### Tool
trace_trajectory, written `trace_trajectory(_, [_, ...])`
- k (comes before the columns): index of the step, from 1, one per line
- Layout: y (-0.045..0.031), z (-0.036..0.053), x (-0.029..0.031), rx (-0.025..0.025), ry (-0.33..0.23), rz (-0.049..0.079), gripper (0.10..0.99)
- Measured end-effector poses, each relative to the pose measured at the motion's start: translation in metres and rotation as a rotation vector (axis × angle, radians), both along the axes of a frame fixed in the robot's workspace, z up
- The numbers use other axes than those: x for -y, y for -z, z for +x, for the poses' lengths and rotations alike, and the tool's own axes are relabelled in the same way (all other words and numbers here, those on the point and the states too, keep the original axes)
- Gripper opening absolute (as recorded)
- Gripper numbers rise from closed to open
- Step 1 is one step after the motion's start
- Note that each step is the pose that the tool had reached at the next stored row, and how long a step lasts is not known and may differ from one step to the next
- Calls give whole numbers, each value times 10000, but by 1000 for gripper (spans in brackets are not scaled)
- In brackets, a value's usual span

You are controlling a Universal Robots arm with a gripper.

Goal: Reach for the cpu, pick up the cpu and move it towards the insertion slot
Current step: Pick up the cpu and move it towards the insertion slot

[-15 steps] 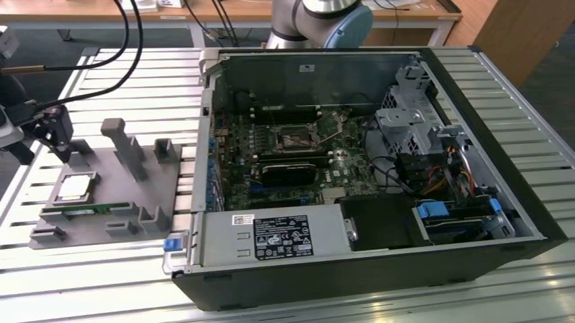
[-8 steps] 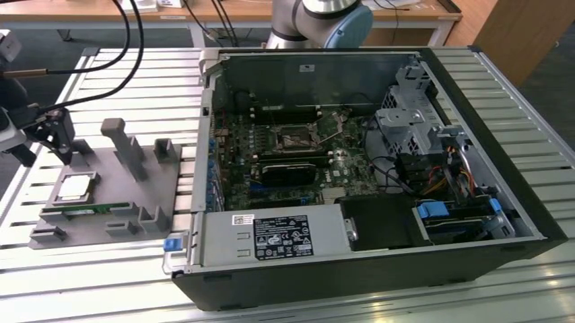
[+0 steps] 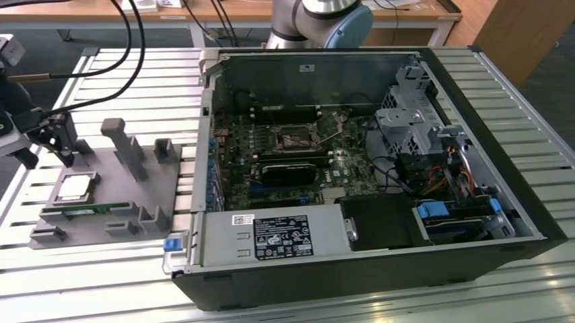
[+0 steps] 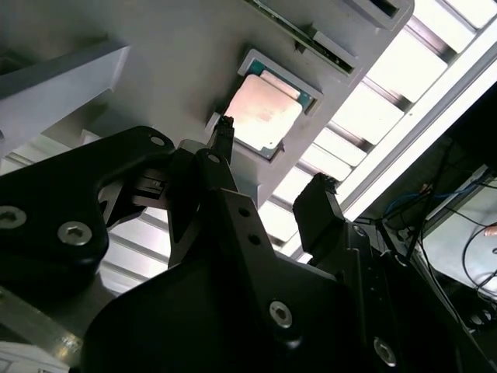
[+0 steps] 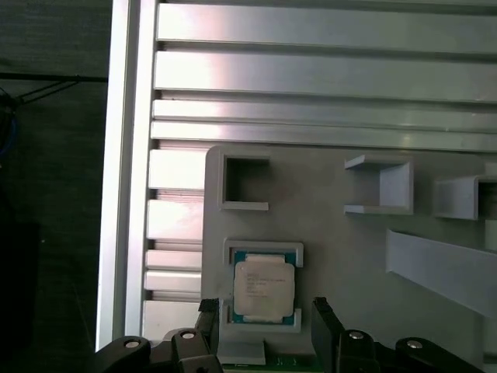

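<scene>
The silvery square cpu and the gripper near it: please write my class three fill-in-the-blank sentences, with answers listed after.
1. The silvery square cpu lies in a recess of the flat ___ holder plate.
2. The black gripper poised over it is ___.
3. The shiny-framed square insertion slot, inside the black computer case, lies to the exterior view's ___ of the cpu.
Missing words: grey; open; right.

One small flat square silvery chip, the cpu [image 5: 265, 289]. One long thin green memory stick [image 3: 85, 210]. One grey plastic holder plate [image 3: 112, 195]. One big black open computer case [image 3: 359, 282]. One square shiny metal insertion slot [image 3: 294, 140]. One gripper [image 3: 47, 156] with two black fingers [image 5: 326, 322]. One silver slatted metal counter [image 3: 153, 101].
</scene>
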State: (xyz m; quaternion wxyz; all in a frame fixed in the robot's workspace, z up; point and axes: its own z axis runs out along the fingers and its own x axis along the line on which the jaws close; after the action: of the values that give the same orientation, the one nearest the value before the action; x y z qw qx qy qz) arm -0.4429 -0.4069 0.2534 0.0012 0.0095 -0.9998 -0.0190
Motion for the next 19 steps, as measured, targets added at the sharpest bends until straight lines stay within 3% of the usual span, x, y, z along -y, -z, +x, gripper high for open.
trace_trajectory(19, [116,0,3,0,0,0,588])
